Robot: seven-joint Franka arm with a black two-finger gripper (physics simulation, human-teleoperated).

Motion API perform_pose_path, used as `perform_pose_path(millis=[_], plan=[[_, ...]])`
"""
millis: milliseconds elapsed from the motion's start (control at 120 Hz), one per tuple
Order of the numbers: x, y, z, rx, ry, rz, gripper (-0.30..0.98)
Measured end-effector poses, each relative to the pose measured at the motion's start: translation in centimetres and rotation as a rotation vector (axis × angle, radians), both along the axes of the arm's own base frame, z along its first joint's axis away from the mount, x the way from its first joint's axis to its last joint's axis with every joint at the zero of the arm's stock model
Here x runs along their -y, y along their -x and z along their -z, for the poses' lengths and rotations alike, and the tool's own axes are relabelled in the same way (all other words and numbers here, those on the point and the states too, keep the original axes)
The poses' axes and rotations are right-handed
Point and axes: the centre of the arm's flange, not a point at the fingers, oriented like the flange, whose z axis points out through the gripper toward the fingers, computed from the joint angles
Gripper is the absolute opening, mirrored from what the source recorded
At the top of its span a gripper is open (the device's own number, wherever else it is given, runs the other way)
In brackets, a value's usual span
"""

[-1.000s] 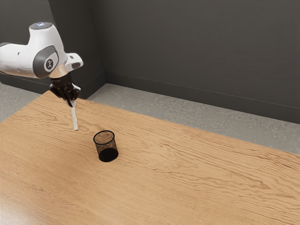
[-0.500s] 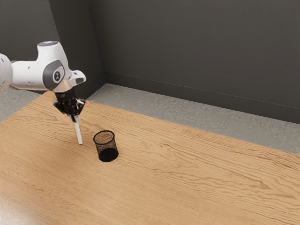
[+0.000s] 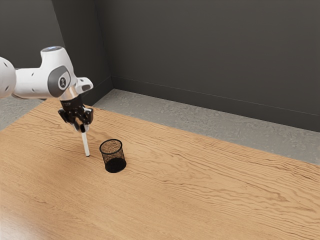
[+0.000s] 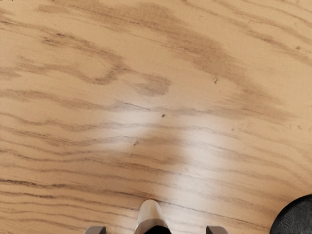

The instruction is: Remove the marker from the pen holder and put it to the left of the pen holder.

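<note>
Spread apart, 2 fingers [image 4: 95, 230] of the black gripper [image 3: 83, 126] are standing on either side of the marker [image 3: 86, 146], leaving gaps around it in the wrist view. Smooth, white and slender, this 1 marker is tilting slightly, outside the pen holder [image 3: 115, 165] and near it, towards the exterior view's left; whether its lower end is touching the wood, I cannot tell. Only 1 pen holder is standing upright, a round cup of black mesh with a rim and a solid-looking dark base. Both things are sitting closer to the table's [image 3: 200, 195] far left corner, as the exterior view is showing it, than to its right side. Wavy brown grain is running across the tabletop. Past its far edge, speckled grey floor [image 3: 200, 123] is meeting dark, flat walls [image 3: 210, 55].
</note>
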Motion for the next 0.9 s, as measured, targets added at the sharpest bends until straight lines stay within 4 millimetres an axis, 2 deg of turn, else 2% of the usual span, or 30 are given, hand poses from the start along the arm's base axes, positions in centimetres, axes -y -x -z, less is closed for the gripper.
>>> perform_pose_path(millis=[108,208,308,367,458,600,667,725,817,858,900], plan=[[0.0,0.1,-1.6,0.026,-0.001,0.010,0.43],[0.3,0.8,-5.1,0.073,-0.013,0.029,0.53],[2.0,2.2,-9.4,0.121,-0.020,0.073,0.59],[2.8,2.8,-10.4,0.124,-0.020,0.106,0.61],[2.9,3.9,-12.7,0.138,-0.026,0.136,0.64],[2.9,7.2,-19.7,0.172,-0.059,0.181,0.66],[2.3,8.3,-20.9,0.161,-0.060,0.184,0.67],[1.5,9.1,-22.9,0.161,-0.064,0.181,0.67],[1.0,9.8,-24.0,0.136,-0.057,0.184,0.68],[1.7,9.8,-24.8,0.128,-0.057,0.196,0.68],[4.0,9.2,-27.0,0.134,-0.073,0.235,0.68]])
